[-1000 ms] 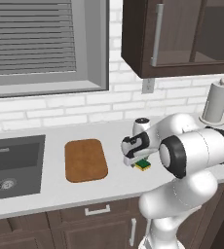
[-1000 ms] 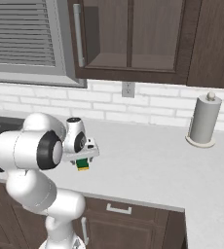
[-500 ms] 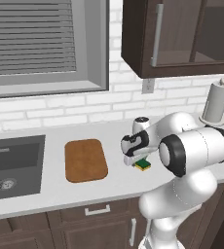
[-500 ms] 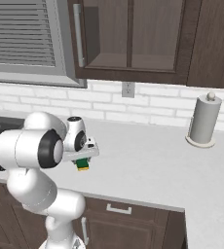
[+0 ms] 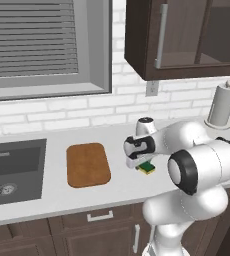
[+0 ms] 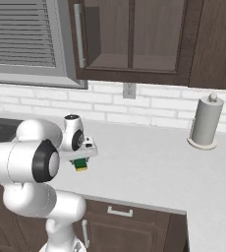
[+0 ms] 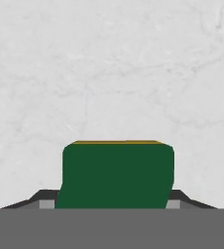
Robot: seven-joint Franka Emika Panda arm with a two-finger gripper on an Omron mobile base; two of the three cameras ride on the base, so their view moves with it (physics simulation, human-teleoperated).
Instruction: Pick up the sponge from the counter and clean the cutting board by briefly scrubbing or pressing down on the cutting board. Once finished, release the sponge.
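One blocky green-yellow sponge [image 7: 117, 174] (claw-flanked [image 7: 118, 200]), marbled counter [image 7: 114, 68].

A long counter [image 5: 57, 200] runs along a brick wall [image 5: 62, 112], with cabinets [image 5: 102, 230] below it. A sink [image 5: 12, 167] is set into the counter at the left. Just to the right of the sink, a cutting board [image 5: 88, 164] lies flat on the counter. Further right, near the cutting board but apart from it, a sponge [image 5: 148, 168] is held just off the counter, between the gripper's two fingers [image 7: 46, 199]. A paper towel roll [image 5: 222, 106] stands upright at the back of the counter, well to the right of the sponge. A window [image 5: 37, 45] is above the sink, a wall cupboard [image 5: 182, 40] hangs to its right, and a socket [image 5: 151, 88] sits on the wall below the cupboard.
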